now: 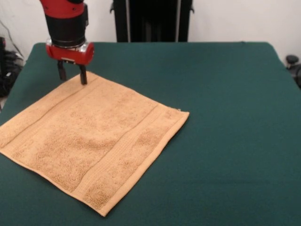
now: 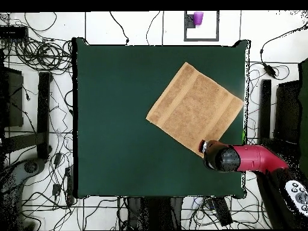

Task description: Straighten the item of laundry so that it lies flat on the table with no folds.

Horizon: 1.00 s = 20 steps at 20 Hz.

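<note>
The orange-tan terry towel (image 1: 91, 139) lies spread flat on the dark green table (image 1: 225, 122), turned like a diamond, with paler woven bands near two edges. It also shows in the overhead view (image 2: 195, 108) near the table's right side (image 2: 120, 120). My gripper (image 1: 72, 74) hangs from the red and black arm over the towel's far corner. Its two dark fingers (image 1: 83, 74) are fully apart and hold nothing, with their tips at or just above the corner. In the overhead view the gripper (image 2: 207, 147) sits at the towel's lower corner.
The table's left edge (image 1: 19, 80) runs close to the towel. Cables and stands lie on the floor around the table (image 2: 36, 54). A purple cup (image 2: 198, 17) stands on the floor beyond the table's top edge.
</note>
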{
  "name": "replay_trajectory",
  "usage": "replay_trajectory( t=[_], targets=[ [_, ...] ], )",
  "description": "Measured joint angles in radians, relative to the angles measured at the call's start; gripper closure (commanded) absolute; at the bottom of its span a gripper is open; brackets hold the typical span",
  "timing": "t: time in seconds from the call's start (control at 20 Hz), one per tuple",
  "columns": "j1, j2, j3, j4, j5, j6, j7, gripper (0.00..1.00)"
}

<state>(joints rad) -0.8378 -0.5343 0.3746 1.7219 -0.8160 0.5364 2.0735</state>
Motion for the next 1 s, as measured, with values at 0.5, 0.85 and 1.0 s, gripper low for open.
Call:
replay_trajectory(
  t=[0.5,0.85,1.0],
  targets=[
    [0.087,-0.087,-0.001,0.006,0.007,0.000,0.000,0.00],
    [0.168,-0.131,-0.001,-0.019,0.065,0.025,0.000,0.00],
    [0.203,-0.121,-0.001,-0.073,0.102,0.074,0.000,0.00]
  ],
)
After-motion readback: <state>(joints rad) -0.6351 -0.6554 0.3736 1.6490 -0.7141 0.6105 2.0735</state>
